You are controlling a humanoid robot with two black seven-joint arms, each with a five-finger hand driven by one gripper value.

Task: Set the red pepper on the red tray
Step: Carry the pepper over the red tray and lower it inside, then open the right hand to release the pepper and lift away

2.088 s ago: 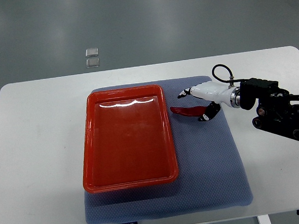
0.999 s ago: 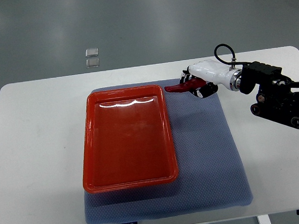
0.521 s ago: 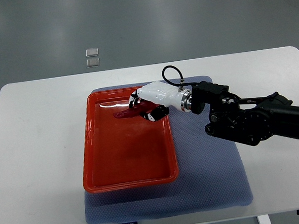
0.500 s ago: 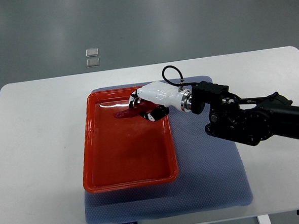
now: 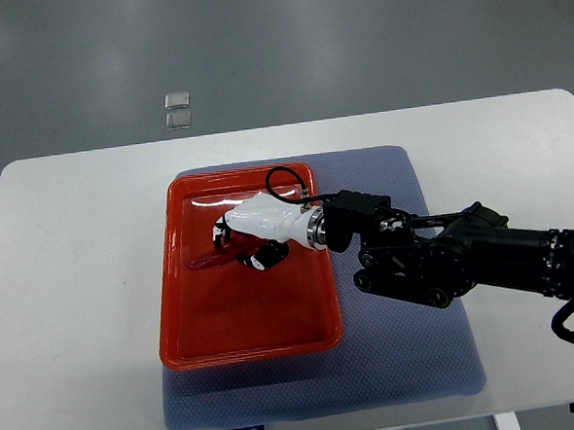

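The red tray [image 5: 245,325] lies on a blue-grey mat, left of the table's middle. My right hand [image 5: 242,248], white with black fingertips, reaches in from the right and hovers low over the tray's upper middle. Its fingers are curled around the red pepper [image 5: 212,260], whose thin dark-red end sticks out to the left, close to the tray floor. I cannot tell whether the pepper touches the tray. The left arm does not show.
The blue-grey mat [image 5: 412,353] covers the middle of the white table [image 5: 67,287]. My black right forearm [image 5: 446,259] stretches across the mat's right half. Two small clear squares [image 5: 176,109] lie on the grey floor beyond the table.
My right hand has carried the pepper from the mat's upper right, over the tray's rim, and down and left to the tray's upper middle. The arm has reached further in.
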